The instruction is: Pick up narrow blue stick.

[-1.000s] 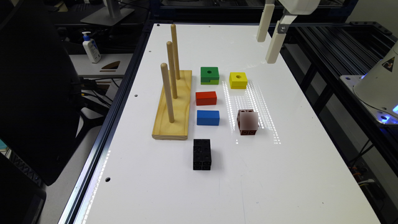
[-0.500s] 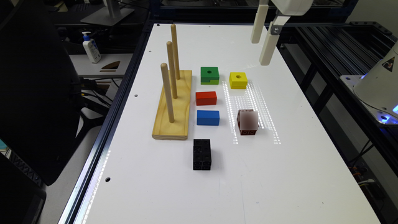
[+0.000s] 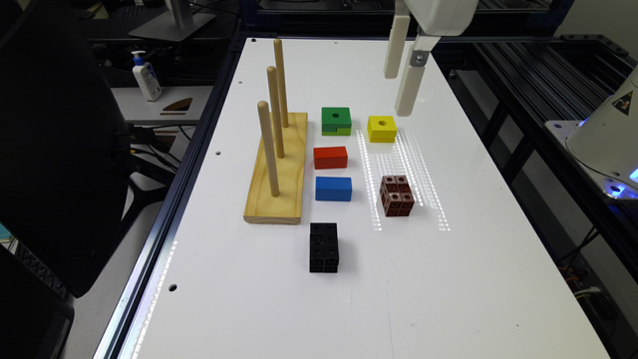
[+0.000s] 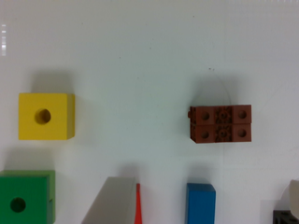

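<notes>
The narrow blue stick (image 3: 333, 189) lies flat on the white table (image 3: 448, 299), between a red block (image 3: 330, 157) and a black brick block (image 3: 324, 247). My gripper (image 3: 397, 93) hangs high above the table's far end, just beyond the yellow block (image 3: 382, 128), well away from the blue stick. In the wrist view one end of the blue stick (image 4: 201, 204) shows between a grey finger (image 4: 112, 203) and a pale finger (image 4: 293, 196). The two stand wide apart with nothing held, so the gripper is open.
A wooden base with three upright pegs (image 3: 276, 169) stands at the exterior view's left of the blocks. A green block with a hole (image 3: 336, 120) and a brown brick cube (image 3: 397, 195) also lie nearby. A black chair (image 3: 60, 149) stands beyond the table's edge.
The gripper has drifted toward the exterior view's left, closer to above the yellow block. The blocks have not moved.
</notes>
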Controlling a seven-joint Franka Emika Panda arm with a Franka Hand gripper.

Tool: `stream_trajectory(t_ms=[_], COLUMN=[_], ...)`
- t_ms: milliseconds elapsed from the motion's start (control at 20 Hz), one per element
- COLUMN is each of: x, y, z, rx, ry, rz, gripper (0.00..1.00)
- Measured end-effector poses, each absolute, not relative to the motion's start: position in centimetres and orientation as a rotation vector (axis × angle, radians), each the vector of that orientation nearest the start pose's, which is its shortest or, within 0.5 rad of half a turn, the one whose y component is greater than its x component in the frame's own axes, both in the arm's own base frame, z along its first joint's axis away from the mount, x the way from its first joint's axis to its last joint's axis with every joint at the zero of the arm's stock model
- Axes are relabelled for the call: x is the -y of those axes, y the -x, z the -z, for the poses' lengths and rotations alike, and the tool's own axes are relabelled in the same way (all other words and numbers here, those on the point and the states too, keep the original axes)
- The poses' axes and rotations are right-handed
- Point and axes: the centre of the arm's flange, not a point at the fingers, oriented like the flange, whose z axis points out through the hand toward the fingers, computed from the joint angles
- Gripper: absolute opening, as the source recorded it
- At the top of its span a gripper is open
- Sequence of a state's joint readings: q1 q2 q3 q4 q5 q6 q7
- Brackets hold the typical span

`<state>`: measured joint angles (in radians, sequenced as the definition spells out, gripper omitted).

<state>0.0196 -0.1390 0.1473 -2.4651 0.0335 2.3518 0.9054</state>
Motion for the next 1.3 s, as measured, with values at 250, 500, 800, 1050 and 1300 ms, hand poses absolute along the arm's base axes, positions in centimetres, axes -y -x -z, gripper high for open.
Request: stream_trajectory(t_ms=[250,500,800,1050,1300], x=[-7.8,-8.0,-8.2,-9.0,-9.6], y=[-46.1,-46.4,-47.3,-48.4,-48.9], z=[-34.9,-33.8,-30.5,-30.7,-30.6], rx=[-1.163,-1.159,-1.156,-1.15,-1.148], ry=[2.899,2.898,2.887,2.876,2.873], rz=[0.031,0.028,0.024,0.04,0.038], gripper=[1.0,1.0,1.0,1.0,1.0])
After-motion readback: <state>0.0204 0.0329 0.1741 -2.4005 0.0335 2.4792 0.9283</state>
